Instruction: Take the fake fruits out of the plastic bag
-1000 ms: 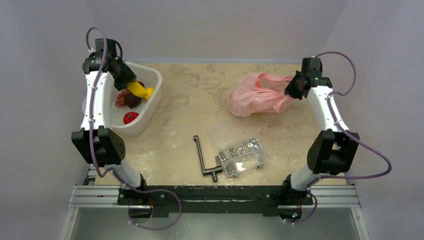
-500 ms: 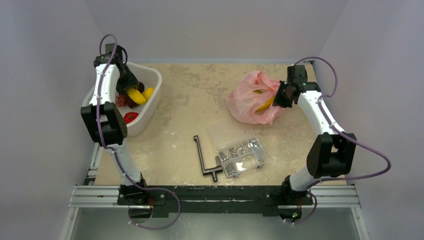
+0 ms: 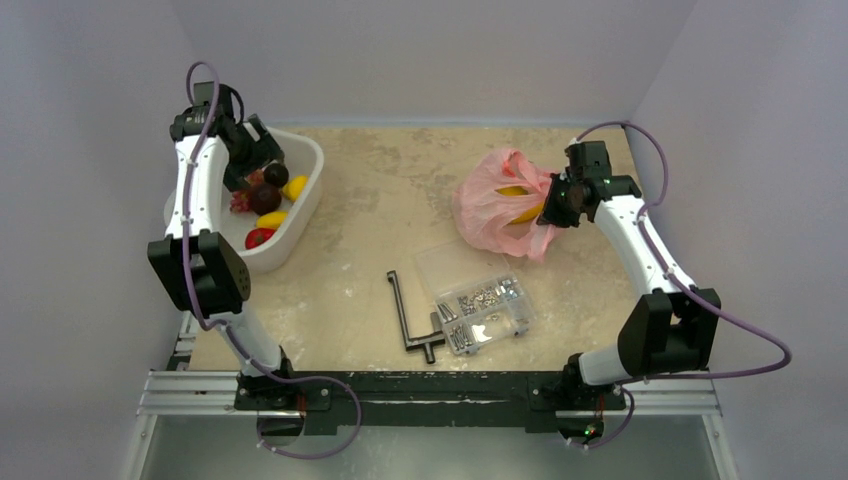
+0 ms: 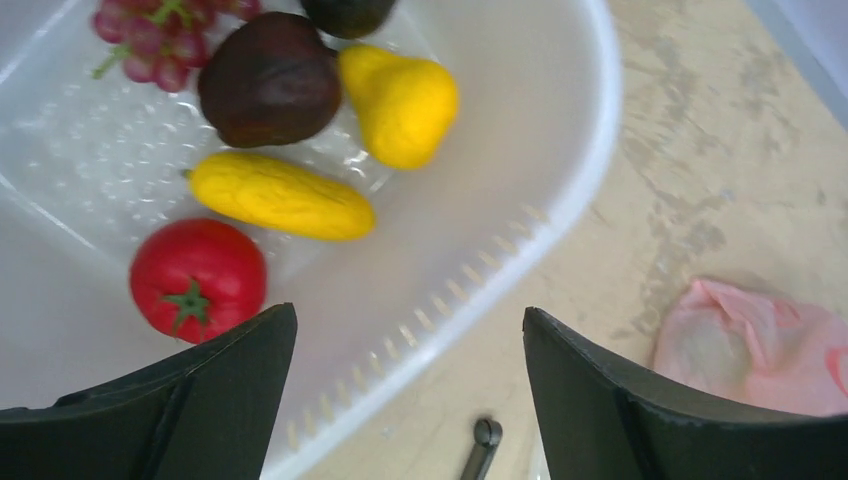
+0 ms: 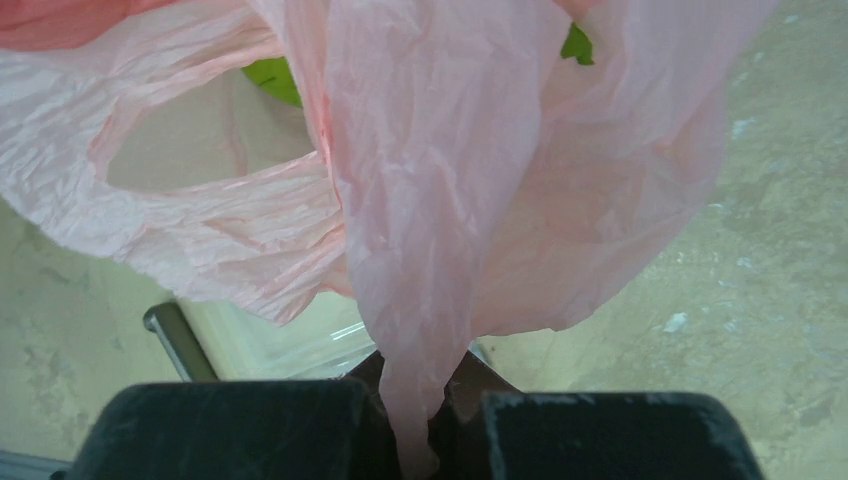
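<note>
Right gripper (image 5: 415, 405): clenched on a twisted fold of the pink plastic bag (image 3: 495, 200).
Pink plastic bag: far right of the table (image 3: 380, 200), just behind the clear compartment box (image 3: 480, 300); yellow fruits (image 3: 527, 212) and a green piece (image 5: 272, 78) show inside.
Left gripper (image 4: 405, 400): jaws spread, holding nothing, above the white basket (image 4: 585, 190).
White basket: holds a red tomato (image 4: 197, 277), a yellow pear (image 4: 400, 105), a long yellow fruit (image 4: 280, 195), a dark purple piece (image 4: 268, 78) and a grape bunch (image 4: 150, 35).
</note>
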`<control>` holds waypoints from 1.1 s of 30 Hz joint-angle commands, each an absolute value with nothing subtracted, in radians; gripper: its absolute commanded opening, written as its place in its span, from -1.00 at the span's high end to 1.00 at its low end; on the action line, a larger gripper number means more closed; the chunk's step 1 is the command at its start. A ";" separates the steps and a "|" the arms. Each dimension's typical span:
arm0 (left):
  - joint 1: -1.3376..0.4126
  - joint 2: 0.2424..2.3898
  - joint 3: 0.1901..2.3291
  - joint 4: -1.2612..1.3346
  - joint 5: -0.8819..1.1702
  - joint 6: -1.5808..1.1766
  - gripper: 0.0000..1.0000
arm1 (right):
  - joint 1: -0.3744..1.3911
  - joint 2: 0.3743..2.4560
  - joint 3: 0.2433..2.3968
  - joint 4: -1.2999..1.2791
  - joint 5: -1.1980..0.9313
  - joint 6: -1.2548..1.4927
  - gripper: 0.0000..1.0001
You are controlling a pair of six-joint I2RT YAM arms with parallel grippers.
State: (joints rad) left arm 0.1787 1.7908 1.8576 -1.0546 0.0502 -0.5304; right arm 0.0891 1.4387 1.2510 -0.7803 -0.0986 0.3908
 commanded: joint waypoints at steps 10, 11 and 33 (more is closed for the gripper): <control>-0.500 1.560 1.624 -0.589 0.365 -0.841 -0.28 | 0.093 1.412 1.223 -0.650 -0.304 0.415 1.00; -0.552 1.584 1.630 -0.547 0.367 -0.873 -0.23 | 0.094 1.409 1.221 -0.648 -0.305 0.416 1.00; -0.930 2.085 1.963 -0.527 -0.196 -0.647 0.85 | 0.094 1.336 1.192 -0.691 -0.321 0.471 1.00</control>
